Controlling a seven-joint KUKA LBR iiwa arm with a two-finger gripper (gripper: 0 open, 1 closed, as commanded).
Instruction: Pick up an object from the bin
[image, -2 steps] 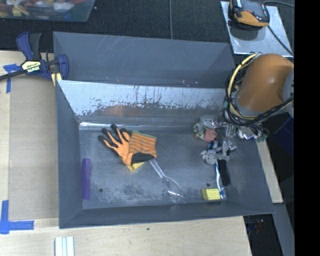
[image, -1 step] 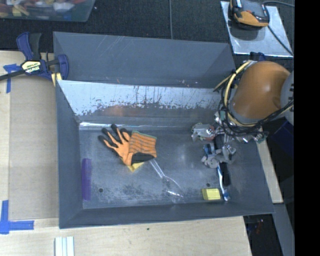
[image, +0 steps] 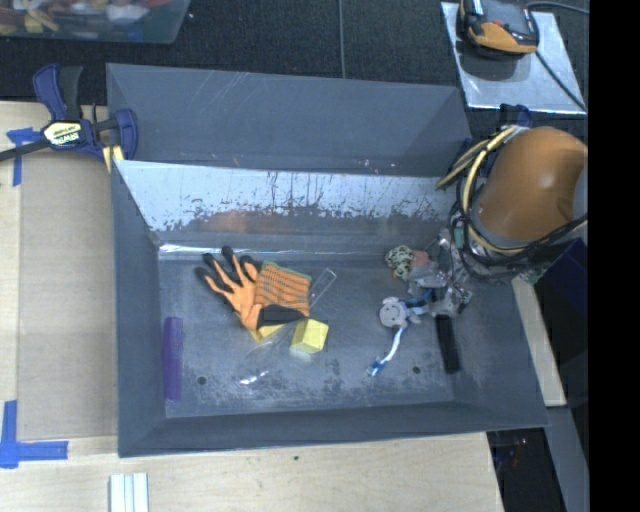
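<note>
My gripper (image: 447, 283) hangs low at the right end of the bin, under the arm's orange dome. It stands over a small cluster of things. A small round white-grey piece (image: 391, 313) lies just to its left. A black marker-like stick (image: 447, 346) lies right below it, pointing toward the front wall. A white toothbrush with a blue end (image: 386, 353) slants away to the lower left. A small spotted green-white ball (image: 400, 260) sits to the upper left, near the back wall.
An orange work glove with black fingertips (image: 248, 286) lies in the bin's middle left, with a yellow block (image: 309, 337) beside it. A purple stick (image: 172, 357) lies along the left wall. The bin's right wall is close behind the gripper.
</note>
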